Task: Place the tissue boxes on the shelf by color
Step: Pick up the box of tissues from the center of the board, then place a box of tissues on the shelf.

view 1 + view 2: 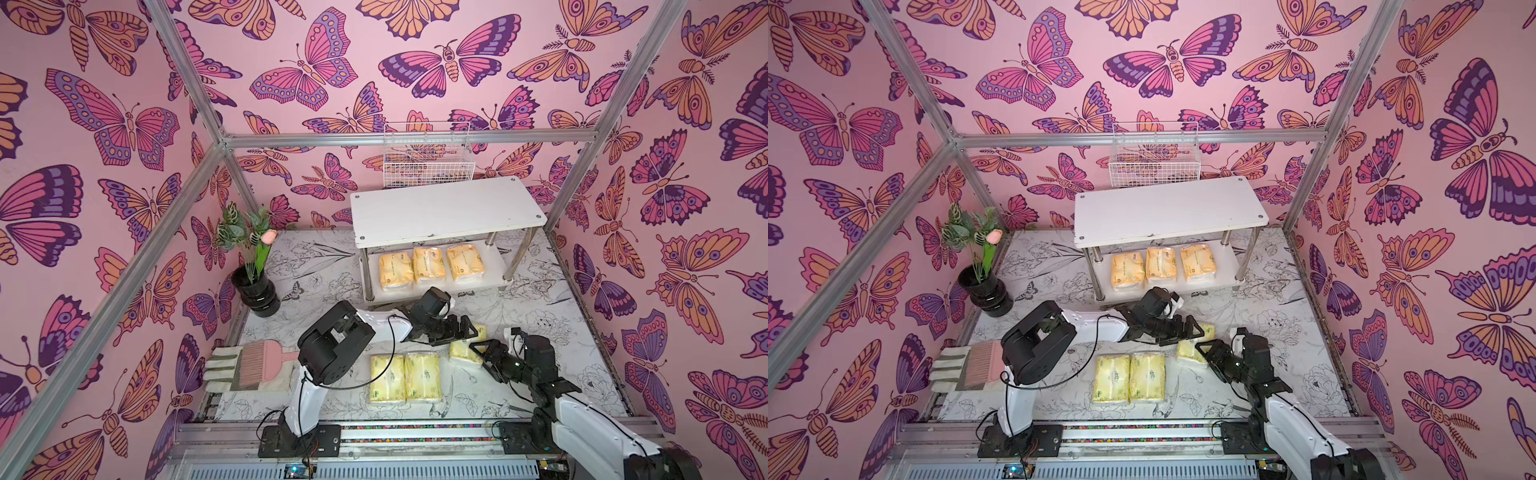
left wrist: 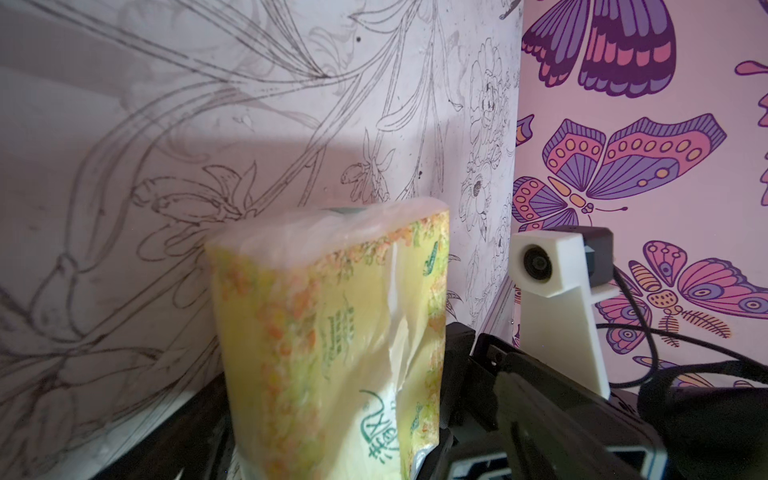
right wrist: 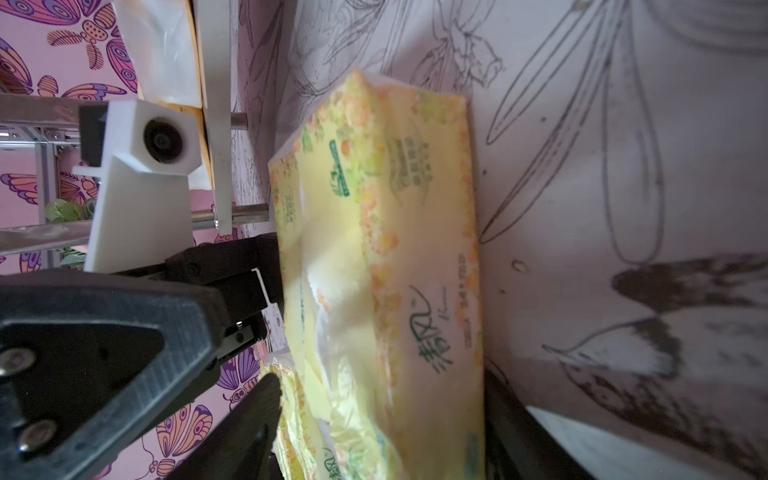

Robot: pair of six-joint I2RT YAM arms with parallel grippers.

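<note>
Three orange-yellow tissue boxes [image 1: 429,264] lie in a row on the lower board of the shelf [image 1: 444,212]; its top board is bare. Two pale yellow-green tissue boxes [image 1: 405,377] lie side by side on the table near the front. A third pale tissue box [image 1: 461,353] [image 2: 332,311] [image 3: 395,249] sits between both grippers. My left gripper [image 1: 471,328] [image 2: 332,436] reaches in from the left, open at that box. My right gripper [image 1: 478,351] [image 3: 386,415] comes from the right. Its fingers [image 3: 511,415] stand wide on either side of the same box, one between box and table.
A black vase with flowers [image 1: 255,291] stands at the back left of the table. A glove with a pink brush [image 1: 249,368] on it lies at the front left. A white wire basket [image 1: 428,162] hangs on the wall behind the shelf.
</note>
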